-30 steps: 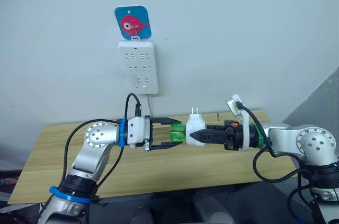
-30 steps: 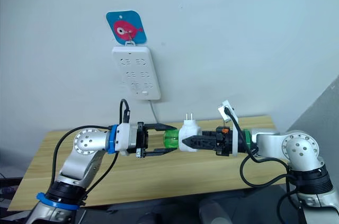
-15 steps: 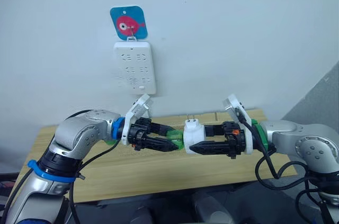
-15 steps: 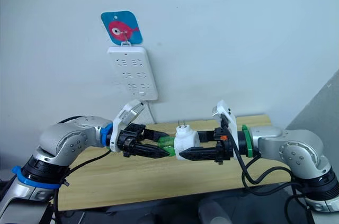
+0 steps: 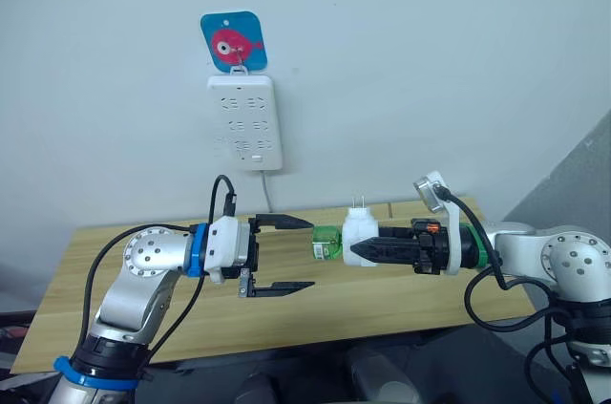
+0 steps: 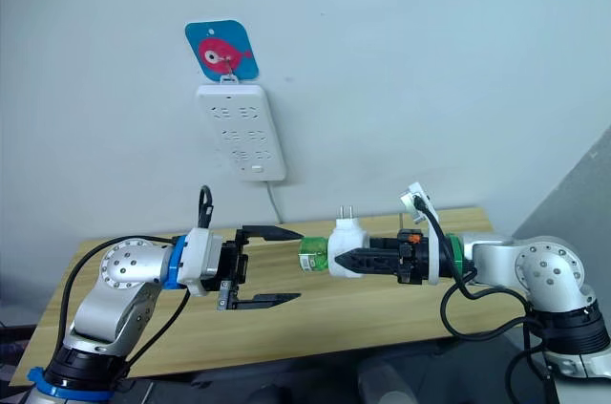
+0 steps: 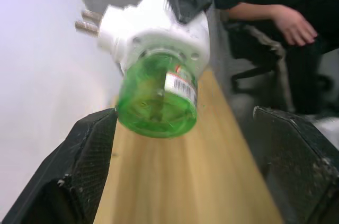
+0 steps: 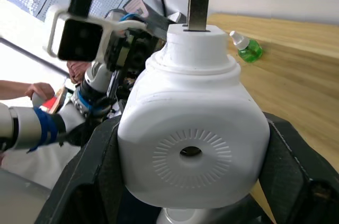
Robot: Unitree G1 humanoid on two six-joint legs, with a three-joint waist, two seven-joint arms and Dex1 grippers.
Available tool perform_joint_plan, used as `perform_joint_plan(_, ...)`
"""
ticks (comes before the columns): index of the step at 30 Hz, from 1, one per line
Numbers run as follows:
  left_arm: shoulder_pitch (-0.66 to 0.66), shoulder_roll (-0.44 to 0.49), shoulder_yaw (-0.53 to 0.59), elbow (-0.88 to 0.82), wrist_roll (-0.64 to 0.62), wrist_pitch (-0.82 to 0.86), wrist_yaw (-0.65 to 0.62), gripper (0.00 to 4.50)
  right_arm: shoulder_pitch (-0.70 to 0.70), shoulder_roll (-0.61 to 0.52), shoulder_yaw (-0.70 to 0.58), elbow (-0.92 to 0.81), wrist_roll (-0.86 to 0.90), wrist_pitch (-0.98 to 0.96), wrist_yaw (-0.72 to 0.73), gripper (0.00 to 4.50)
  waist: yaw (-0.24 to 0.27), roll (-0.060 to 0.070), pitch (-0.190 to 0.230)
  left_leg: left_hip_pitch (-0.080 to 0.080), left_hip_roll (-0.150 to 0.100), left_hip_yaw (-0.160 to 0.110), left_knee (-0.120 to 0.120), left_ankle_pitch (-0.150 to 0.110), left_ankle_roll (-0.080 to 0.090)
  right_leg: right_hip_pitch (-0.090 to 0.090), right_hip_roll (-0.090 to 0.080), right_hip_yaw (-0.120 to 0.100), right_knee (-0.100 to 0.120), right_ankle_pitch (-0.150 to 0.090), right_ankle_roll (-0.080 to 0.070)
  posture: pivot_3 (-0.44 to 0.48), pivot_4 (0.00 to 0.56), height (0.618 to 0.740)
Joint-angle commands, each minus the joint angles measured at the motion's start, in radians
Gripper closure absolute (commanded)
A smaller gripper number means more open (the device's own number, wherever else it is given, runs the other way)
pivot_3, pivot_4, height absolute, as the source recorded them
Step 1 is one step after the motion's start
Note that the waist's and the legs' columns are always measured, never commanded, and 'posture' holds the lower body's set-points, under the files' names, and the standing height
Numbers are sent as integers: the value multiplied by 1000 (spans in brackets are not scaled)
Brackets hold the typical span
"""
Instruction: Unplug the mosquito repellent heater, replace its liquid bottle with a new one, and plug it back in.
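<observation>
Heater (image 5: 360,236) in right pincer (image 5: 368,251) holds green bottle (image 5: 325,244).

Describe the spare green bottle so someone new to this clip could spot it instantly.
Start at the wooden table below the wall-mounted power strip. In the right wrist view, the new one lies on the tabletop behind the mosquito repellent heater. Its white cap distinguishes it from the capless green liquid bottle fitted into the heater.

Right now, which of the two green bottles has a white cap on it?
The green bottle lying on the table, apart from both pincers. The other bottle is capless, screwed into the white heater.
</observation>
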Motion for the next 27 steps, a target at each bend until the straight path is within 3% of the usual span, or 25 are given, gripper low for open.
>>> perform_joint_plan(1, -13, -36, -1, 12, 36, -74, 46, 196, -17, 2, -31, -12, 55, -3, -17, 1520, 1, 0, 0, 0, 0, 0, 0, 0, 0, 0, 0, 0, 0, 0, 0, -200, 62, 740)
perform_joint_plan(14, -119, -110, -83, 155, 98, -188, 69, 196, -18, 12, -18, -33, 80, -7, -46, 1520, -1, 0, 0, 0, 0, 0, 0, 0, 0, 0, 0, 0, 0, 0, 1, -213, 62, 740)
perform_joint_plan(18, -138, -96, -89, 134, 70, -144, 57, 1057, -18, 16, -19, -35, 89, -9, -53, 1520, -5, 0, 0, 0, 0, 0, 0, 0, 0, 0, 0, 1, 0, 0, 1, -213, 62, 740)
perform_joint_plan(22, -154, -56, -85, 61, 11, -29, 36, 2244, -20, 15, -17, -36, 98, -10, -58, 1520, -6, 0, 0, 0, 0, 0, 0, 0, 0, 0, 0, 0, 0, 0, 1, -211, 63, 740)
perform_joint_plan(27, -154, 14, -93, -4, -30, 83, -13, 2253, -25, 7, -12, -39, 92, -11, -50, 1520, -6, 0, 0, 0, 0, 0, 0, 0, 0, 0, 0, 0, 0, 0, 1, -211, 63, 740)
